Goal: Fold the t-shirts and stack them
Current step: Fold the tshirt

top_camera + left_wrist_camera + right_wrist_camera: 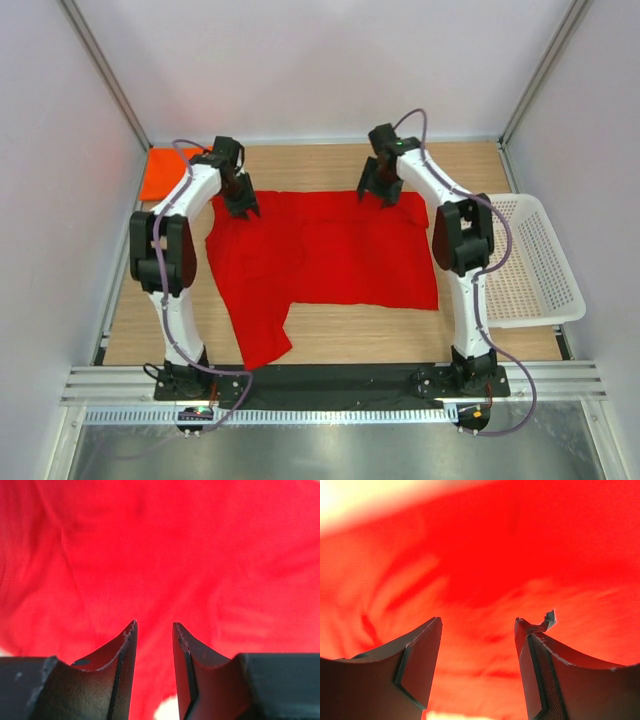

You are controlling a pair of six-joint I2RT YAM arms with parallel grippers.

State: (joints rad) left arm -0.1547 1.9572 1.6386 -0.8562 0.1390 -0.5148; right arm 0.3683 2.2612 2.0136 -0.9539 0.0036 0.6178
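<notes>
Red t-shirt mid-fold, both grippers empty at its far edge.
Left gripper (241, 207) and right gripper (381, 192) hover with jaws parted, nothing between them. Red t-shirt (320, 250) lies spread mid-table, one flap trailing near-left; folding looks unfinished. Orange t-shirt (165, 172) sits far left, seemingly folded. Stacking remains.

A deep red short-sleeved cloth t-shirt (330, 250) lies spread flat in the centre, one narrow part trailing toward the near left. A bright orange cloth t-shirt (165, 172) lies folded in the far-left corner.
</notes>
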